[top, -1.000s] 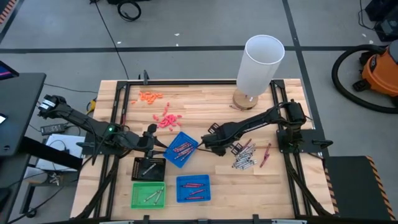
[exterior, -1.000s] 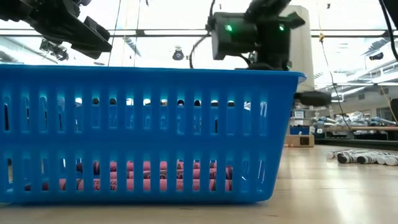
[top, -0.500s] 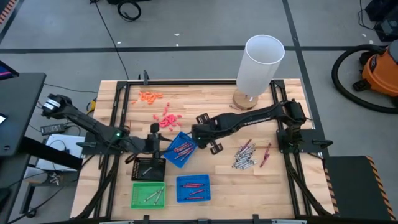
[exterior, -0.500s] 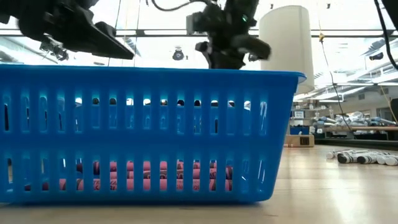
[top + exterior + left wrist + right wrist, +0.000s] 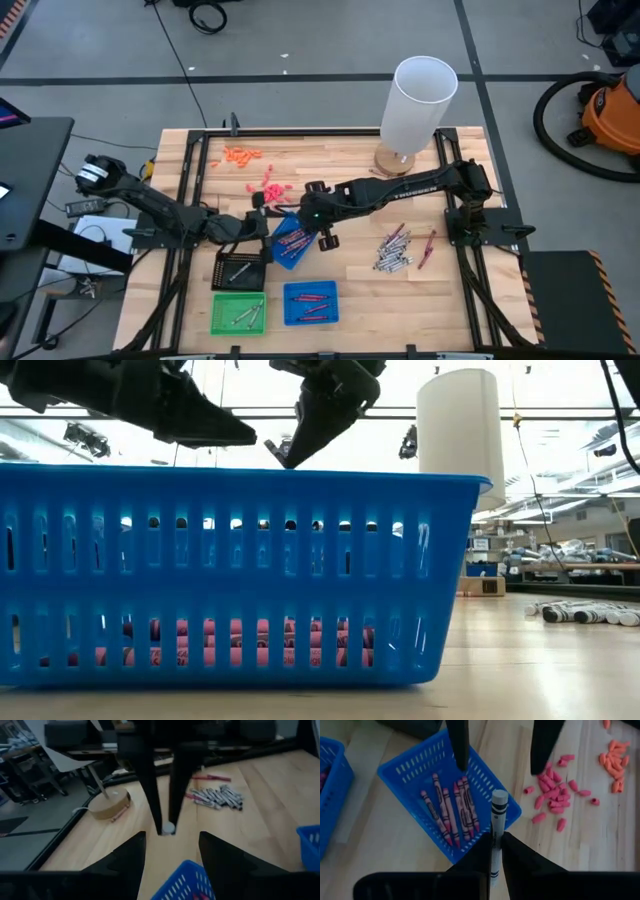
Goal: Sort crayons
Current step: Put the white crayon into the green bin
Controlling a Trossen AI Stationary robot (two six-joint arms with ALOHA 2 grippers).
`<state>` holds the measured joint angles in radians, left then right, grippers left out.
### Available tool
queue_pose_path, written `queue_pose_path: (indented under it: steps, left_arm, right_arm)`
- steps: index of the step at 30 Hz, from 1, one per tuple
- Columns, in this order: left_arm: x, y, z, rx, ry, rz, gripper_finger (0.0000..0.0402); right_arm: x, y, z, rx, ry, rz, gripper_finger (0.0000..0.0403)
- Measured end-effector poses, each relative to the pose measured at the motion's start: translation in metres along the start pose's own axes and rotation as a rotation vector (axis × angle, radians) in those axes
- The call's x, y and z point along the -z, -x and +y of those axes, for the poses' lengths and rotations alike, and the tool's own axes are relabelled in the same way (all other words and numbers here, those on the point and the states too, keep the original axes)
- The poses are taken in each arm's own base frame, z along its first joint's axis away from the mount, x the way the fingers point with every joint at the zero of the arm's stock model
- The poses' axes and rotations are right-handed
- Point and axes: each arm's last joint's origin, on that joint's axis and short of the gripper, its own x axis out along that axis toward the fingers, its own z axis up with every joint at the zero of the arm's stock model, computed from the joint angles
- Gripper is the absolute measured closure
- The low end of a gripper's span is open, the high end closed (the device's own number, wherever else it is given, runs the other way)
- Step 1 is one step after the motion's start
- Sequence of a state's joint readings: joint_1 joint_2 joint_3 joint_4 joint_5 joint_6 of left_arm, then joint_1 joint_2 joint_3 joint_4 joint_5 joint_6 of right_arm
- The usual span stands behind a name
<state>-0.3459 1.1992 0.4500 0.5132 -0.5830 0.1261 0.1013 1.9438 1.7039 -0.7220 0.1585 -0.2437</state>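
While the overhead camera shows both my arms meeting over the tilted blue slotted plastic basket of red wax crayons, my right gripper hangs above its far edge. Past my right wrist, narrow jaws pinch a grey-silver paper-wrapped crayon above that basket; past my left wrist, my left gripper is partly open, holding nothing.

Wooden table with baskets, loose crayons, pink bits.
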Motion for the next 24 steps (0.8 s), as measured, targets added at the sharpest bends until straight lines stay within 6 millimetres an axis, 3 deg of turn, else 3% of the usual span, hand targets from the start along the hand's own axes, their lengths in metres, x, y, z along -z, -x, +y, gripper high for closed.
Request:
queue_pose_path:
  steps: [19, 24]
  left_arm:
    - [-0.004, -0.005, 0.008, 0.011, 0.046, -0.042, 0.0208]
    - [-0.004, -0.005, 0.008, 0.011, 0.045, -0.042, 0.0239]
  right_arm:
    - [-0.011, 0.001, -0.003, 0.03, -0.029, -0.118, 0.0363]
    - [-0.012, 0.001, -0.003, 0.027, -0.029, -0.119, 0.0363]
